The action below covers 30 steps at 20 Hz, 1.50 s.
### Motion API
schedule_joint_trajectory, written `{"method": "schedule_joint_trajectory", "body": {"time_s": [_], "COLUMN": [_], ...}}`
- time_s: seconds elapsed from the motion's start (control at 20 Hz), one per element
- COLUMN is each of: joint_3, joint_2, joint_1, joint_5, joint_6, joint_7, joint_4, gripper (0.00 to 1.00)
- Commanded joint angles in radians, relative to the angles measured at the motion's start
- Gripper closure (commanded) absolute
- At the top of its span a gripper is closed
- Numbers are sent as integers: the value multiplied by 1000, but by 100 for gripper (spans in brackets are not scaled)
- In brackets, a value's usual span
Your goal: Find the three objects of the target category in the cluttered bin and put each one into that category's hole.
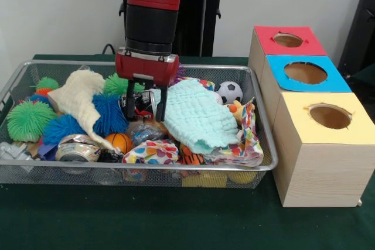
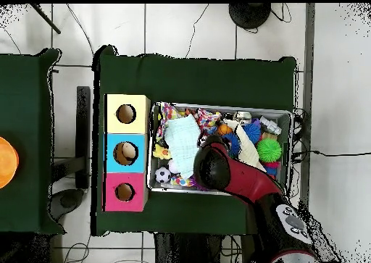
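Claw [image 1: 145, 102] is down in the bin [image 1: 266, 162], fingers parted around a can [image 1: 139, 104] (partly hidden, grip contact unclear). Pale blue cloth [image 1: 196, 115] lies just beside the claw. Blue-topped hole [image 1: 305, 72] is well apart, outside the bin on the table [image 1: 88, 221].

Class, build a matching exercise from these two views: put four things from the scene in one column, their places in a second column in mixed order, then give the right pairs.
Things
1. black-and-white toy football
2. small orange basketball
3. pale mint cloth
4. box top with the round blue-card hole

Places
A. between the red and yellow tops
B. bin's far right corner in the front view
C. near the bin's front wall, beside a crushed can
D. draped over the toys mid-bin, right of the end effector

Pairs: 1-B, 2-C, 3-D, 4-A
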Motion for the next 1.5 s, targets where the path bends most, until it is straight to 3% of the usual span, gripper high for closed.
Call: {"method": "schedule_joint_trajectory", "body": {"time_s": [0.05,0.35,0.55,0.7,1.3,1.5], "joint_3": [79,104,71,82,114,77], "joint_2": [-19,27,44,55,83,88], "joint_1": [13,5,27,4,-25,2], "joint_5": [55,38,38,16,-4,9], "joint_6": [143,66,34,-4,-59,-76], "joint_7": [171,181,187,185,186,191], "joint_4": [-32,-41,-52,-46,-60,-72], "gripper": [0,0,0,0,0,0]}}
